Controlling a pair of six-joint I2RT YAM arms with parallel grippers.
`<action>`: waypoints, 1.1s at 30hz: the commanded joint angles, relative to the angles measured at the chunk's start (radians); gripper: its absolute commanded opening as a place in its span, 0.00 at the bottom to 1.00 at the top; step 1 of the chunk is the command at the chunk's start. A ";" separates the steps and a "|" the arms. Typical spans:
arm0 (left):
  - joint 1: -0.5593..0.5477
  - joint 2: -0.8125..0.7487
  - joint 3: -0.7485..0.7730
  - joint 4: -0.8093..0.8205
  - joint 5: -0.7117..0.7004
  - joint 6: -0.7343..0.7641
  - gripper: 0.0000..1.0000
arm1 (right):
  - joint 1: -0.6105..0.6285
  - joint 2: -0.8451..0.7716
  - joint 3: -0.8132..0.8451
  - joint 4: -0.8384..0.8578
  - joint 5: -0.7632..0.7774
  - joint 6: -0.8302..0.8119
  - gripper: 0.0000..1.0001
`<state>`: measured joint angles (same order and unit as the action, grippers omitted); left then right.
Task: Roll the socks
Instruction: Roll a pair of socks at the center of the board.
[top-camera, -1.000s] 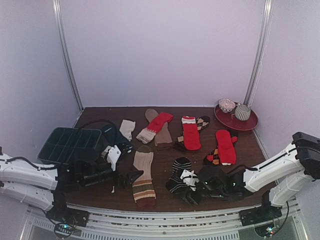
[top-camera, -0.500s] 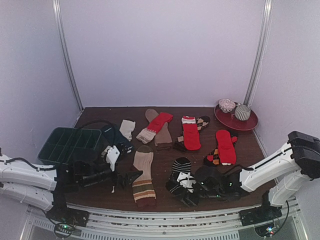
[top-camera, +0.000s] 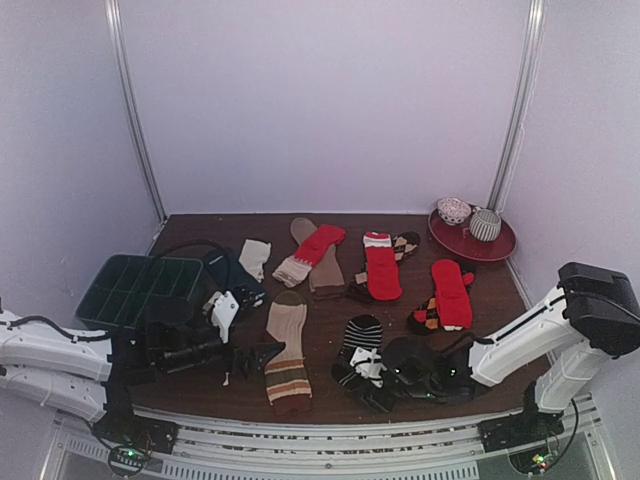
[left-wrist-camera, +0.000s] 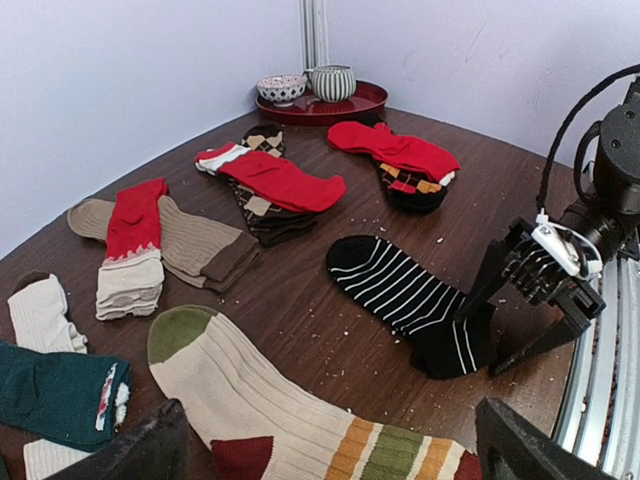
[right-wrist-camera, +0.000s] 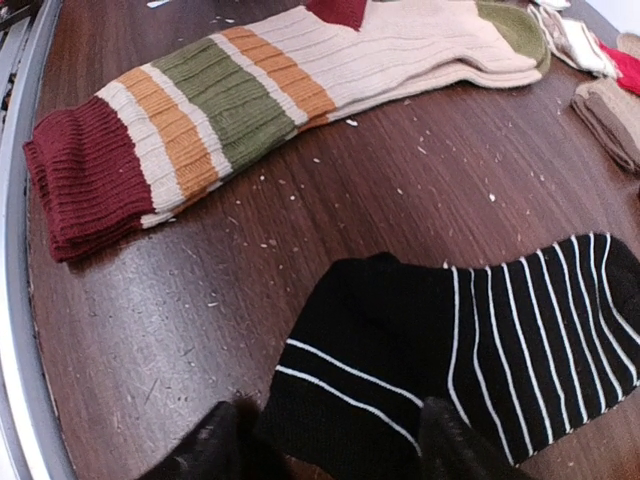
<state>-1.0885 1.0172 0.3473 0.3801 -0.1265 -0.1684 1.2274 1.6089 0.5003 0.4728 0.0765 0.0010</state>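
The right gripper (right-wrist-camera: 340, 440) has slid left onto the cuff of the black-and-white striped sock (right-wrist-camera: 480, 350). Its fingers (right-wrist-camera: 225, 445) stand apart astride the cuff edge, not yet pinching. Best to close low on both layers, then roll snugly toward the toe at 12 o'clock. The left gripper (top-camera: 252, 358) hangs spread and empty at 9 o'clock, beside the tan sock (right-wrist-camera: 250, 90).
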 joint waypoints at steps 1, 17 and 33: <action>-0.005 -0.001 0.018 0.011 0.032 -0.005 0.98 | -0.006 0.049 0.005 -0.021 0.048 0.013 0.43; -0.005 0.133 -0.078 0.348 0.337 0.059 0.96 | -0.108 -0.023 0.136 -0.304 -0.313 0.402 0.00; -0.010 0.655 0.220 0.446 0.577 0.248 0.79 | -0.277 0.039 0.108 -0.283 -0.624 0.460 0.00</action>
<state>-1.0931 1.6073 0.5095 0.7647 0.3679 0.0059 0.9718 1.6157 0.6106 0.2207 -0.4648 0.4488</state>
